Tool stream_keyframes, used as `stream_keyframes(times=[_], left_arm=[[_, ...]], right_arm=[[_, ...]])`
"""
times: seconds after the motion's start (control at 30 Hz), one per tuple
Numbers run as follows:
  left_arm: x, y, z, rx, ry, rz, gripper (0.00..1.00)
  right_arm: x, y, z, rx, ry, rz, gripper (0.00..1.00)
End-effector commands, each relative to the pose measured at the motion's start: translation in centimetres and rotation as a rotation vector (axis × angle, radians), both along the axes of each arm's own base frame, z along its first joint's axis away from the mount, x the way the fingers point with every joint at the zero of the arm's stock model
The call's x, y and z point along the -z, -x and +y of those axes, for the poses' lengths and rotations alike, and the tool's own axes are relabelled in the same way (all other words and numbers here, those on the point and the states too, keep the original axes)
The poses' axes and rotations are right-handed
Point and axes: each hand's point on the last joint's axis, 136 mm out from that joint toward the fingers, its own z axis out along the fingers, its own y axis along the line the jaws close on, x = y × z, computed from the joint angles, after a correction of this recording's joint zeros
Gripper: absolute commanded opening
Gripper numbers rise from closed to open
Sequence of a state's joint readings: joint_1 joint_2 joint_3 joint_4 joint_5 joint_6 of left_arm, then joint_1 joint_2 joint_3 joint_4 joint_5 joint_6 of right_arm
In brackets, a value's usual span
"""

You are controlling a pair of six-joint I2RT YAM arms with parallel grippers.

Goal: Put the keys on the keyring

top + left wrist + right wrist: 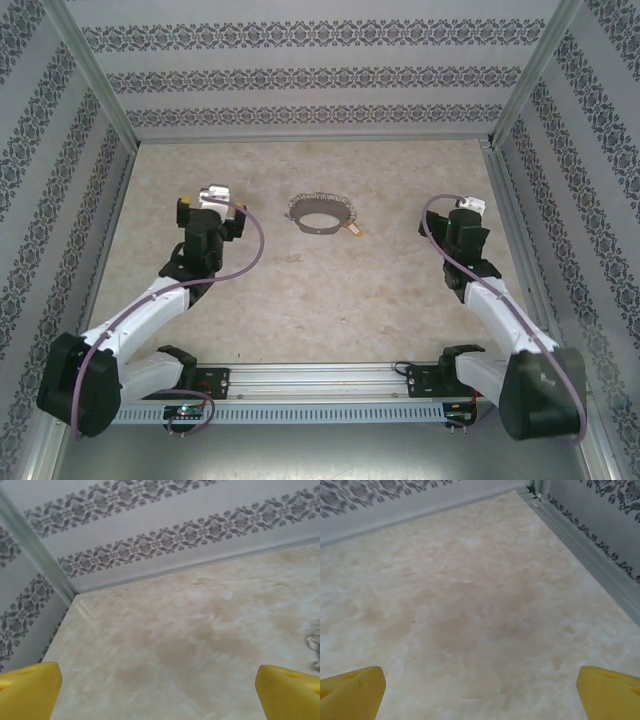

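The keyring [320,213], a thin grey hoop fringed with small metal bits, lies on the table at mid-back. A tiny yellow-gold key [356,230] lies against its near right rim; I cannot tell whether it is threaded on. My left gripper [210,205] hovers to the left of the hoop, and my right gripper [465,210] to its right, both well apart from it. In the left wrist view the left gripper [160,692] is open over bare table, with a sliver of the keyring [315,645] at the right edge. In the right wrist view the right gripper [480,692] is open, holding nothing.
Patterned walls enclose the beige marbled table [320,300] at the back and both sides. A metal rail [590,550] runs along the right wall's foot. The arm bases sit on a rail [320,385] at the near edge.
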State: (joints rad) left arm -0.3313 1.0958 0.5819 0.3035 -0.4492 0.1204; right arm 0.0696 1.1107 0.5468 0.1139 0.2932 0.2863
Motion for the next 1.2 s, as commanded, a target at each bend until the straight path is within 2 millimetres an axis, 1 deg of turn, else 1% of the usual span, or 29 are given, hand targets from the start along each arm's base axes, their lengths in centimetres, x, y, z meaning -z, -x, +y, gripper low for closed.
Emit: stream_keyframes(times=[0.0,0.07,0.1,0.13,0.23,0.27,0.3,0.33,0.37,0.43,0.47,0.5,0.57,0.63,0.67,0.7,0.8,1.17], left_arm=[[0.9,0.1,1.8,-0.026,0.121,-0.054,1.00],[2.5,0.1,3.0,-0.063,0.122,-0.043,1.00],[3.4,0.1,3.1,-0.054,0.112,-0.030,1.00],[4.2,0.0,3.4,-0.059,0.101,-0.024,1.00],[6.6,-0.7,3.5,-0.054,0.058,0.006,1.00],[7.2,-0.9,3.6,-0.060,0.050,0.007,1.00],[7.9,-1.2,3.7,-0.053,0.049,0.009,1.00],[8.7,-1.4,3.9,-0.055,0.066,0.019,1.00],[9.3,-1.5,4.0,-0.055,0.075,0.018,1.00],[10.5,-1.7,3.9,-0.031,0.104,0.004,1.00],[10.7,-2.0,4.0,-0.032,0.107,-0.007,1.00],[11.0,-2.1,4.3,-0.037,0.126,0.006,1.00],[11.5,-2.4,4.1,0.018,0.170,0.041,1.00],[12.7,-2.9,4.1,0.041,0.190,0.060,1.00],[12.7,-3.3,4.0,0.051,0.195,0.057,1.00],[12.9,-3.3,4.0,0.063,0.221,0.101,1.00],[13.3,-3.5,4.3,0.076,0.257,0.126,1.00],[13.3,-3.5,4.3,0.077,0.258,0.120,1.00]], right_arm=[[-0.2,-2.2,-1.2,0.034,0.144,-0.066,0.98],[1.2,-3.3,-1.0,0.016,0.207,-0.062,0.98],[2.0,-3.7,-0.7,0.000,0.234,-0.067,0.98],[2.1,-4.2,-0.6,-0.001,0.242,-0.093,0.98],[2.2,-4.5,0.4,-0.059,0.244,-0.104,0.98],[2.7,-4.5,0.6,-0.079,0.236,-0.101,0.98],[3.2,-4.4,1.1,-0.111,0.232,-0.130,0.98],[2.8,-4.4,1.2,-0.114,0.227,-0.175,0.98],[2.8,-4.3,1.3,-0.133,0.210,-0.172,0.98],[3.5,-4.2,1.7,-0.183,0.173,-0.177,0.98],[4.1,-4.4,1.9,-0.204,0.168,-0.186,0.98],[4.0,-4.6,2.0,-0.206,0.168,-0.216,0.98],[4.2,-4.6,2.0,-0.218,0.154,-0.167,0.98],[4.2,-4.8,1.8,-0.217,0.139,-0.190,0.98],[4.2,-4.8,1.8,-0.218,0.140,-0.186,0.98],[4.3,-4.7,1.8,-0.221,0.140,-0.166,0.98],[4.2,-4.6,1.8,-0.222,0.143,-0.177,0.98],[4.3,-4.8,2.0,-0.232,0.138,-0.170,0.98]])
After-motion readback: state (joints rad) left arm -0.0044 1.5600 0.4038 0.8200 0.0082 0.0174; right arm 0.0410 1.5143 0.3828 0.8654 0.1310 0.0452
